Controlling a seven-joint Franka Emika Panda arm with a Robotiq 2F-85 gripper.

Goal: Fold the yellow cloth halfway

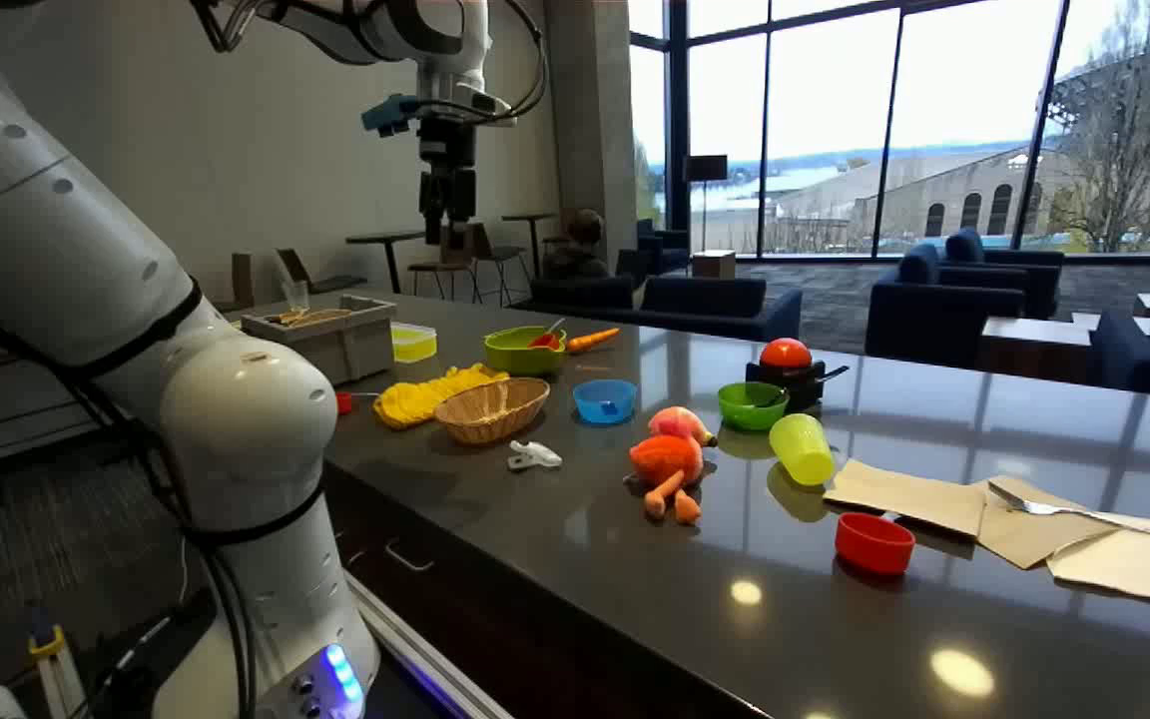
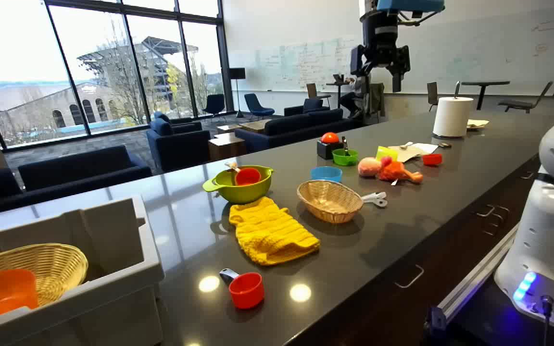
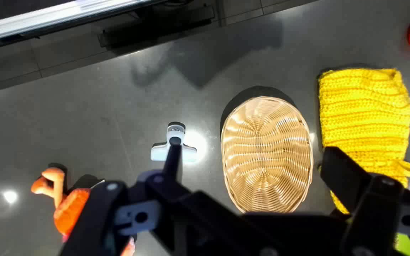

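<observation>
- The yellow cloth [image 2: 274,233] lies on the dark counter [image 2: 358,250], laid out but a little rumpled, its ribbed knit facing up; in the wrist view a small loop sticks out near one corner.
- The gripper [image 2: 380,89] hangs well above the counter, apart from the cloth.
- Its fingers [image 3: 345,181] are released, standing wide apart; in the wrist view one of them hides part of the cloth.
- The wicker basket [image 3: 267,153] sits upright just beside the cloth, and the wrist view shows it lower down, between the two fingers.
- A green bowl [image 2: 241,193] with a red scoop [image 2: 248,177] in it stands at one end of the cloth; I cannot tell whether bowl and cloth touch.
- Near the cloth's other end is a red measuring cup [image 2: 246,290], with a gray bin [image 2: 149,245] close by that holds a second basket [image 2: 60,271] and an orange dish [image 2: 5,293].
- A white clip [image 1: 535,456] lies by the wicker basket, on the side away from the cloth, and a blue bowl [image 1: 605,401] stands near it.
- Farther along are a stuffed bird [image 1: 670,459], a tilted lime cup [image 1: 802,449] and a fork [image 1: 1084,512] on brown paper [image 1: 909,496].
</observation>
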